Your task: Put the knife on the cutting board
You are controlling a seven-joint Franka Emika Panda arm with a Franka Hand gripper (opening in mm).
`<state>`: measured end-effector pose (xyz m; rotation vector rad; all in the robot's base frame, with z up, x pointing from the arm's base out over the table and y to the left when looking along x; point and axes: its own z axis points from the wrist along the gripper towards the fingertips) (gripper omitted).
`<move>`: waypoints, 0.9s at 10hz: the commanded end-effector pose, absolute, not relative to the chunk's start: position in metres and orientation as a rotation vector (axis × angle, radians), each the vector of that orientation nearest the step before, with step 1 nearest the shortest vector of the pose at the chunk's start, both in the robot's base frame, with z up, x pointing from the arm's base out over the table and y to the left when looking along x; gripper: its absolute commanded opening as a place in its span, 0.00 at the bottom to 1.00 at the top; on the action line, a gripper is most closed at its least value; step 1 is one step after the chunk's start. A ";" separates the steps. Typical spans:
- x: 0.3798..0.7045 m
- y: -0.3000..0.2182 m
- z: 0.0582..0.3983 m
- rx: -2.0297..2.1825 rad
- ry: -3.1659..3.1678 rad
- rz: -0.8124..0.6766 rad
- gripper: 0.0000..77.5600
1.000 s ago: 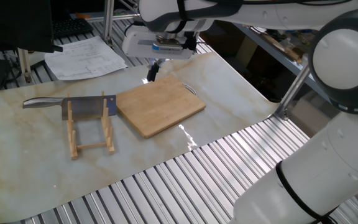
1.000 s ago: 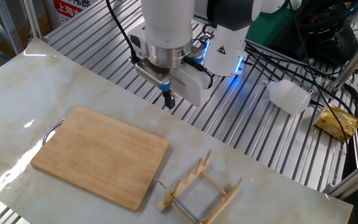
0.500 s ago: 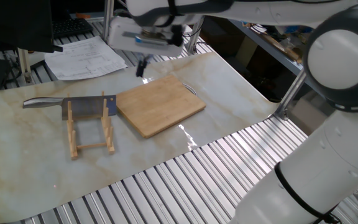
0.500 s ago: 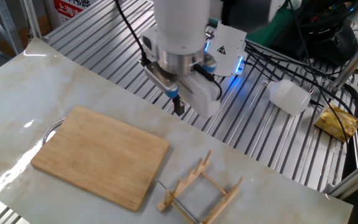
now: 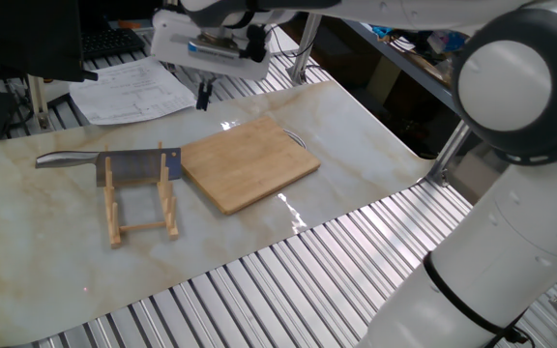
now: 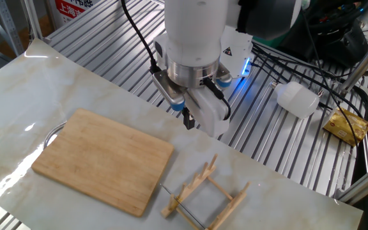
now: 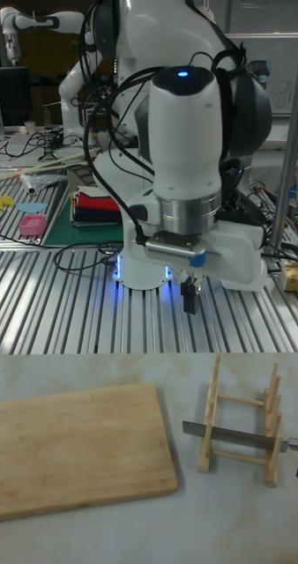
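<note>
The knife [image 5: 114,165], a grey metal cleaver, rests on edge in a small wooden peg rack [image 5: 141,205], its silver handle pointing left. In the tall fixed view the knife [image 7: 233,433] lies across the rack [image 7: 242,434]. In the other fixed view it shows only as a thin edge [image 6: 184,211] inside the rack [image 6: 203,198]. The light-brown cutting board [image 5: 249,164] lies flat beside the rack with nothing on it, also seen as the board [image 6: 104,160] and board [image 7: 74,449]. My gripper [image 5: 202,95] hangs shut and holds nothing, above the table's far edge beyond the rack; gripper [image 6: 188,120], gripper [image 7: 189,300].
Papers [image 5: 131,89] lie at the far edge of the marble sheet. A white bottle [image 6: 297,98] and a yellow packet [image 6: 346,125] sit on the ribbed metal table. Cables and a lit robot base [image 7: 140,264] stand behind.
The gripper has moved sideways along the far edge, away from the board's corner and towards the rack side. Knife, rack and board have not moved.
</note>
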<state>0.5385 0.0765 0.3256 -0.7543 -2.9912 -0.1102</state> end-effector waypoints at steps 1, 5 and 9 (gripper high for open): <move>0.541 0.079 0.327 -0.793 -2.984 -0.111 0.00; 0.541 0.079 0.327 -0.773 -3.009 -0.109 0.00; 0.541 0.079 0.327 -0.814 -2.996 -0.123 0.00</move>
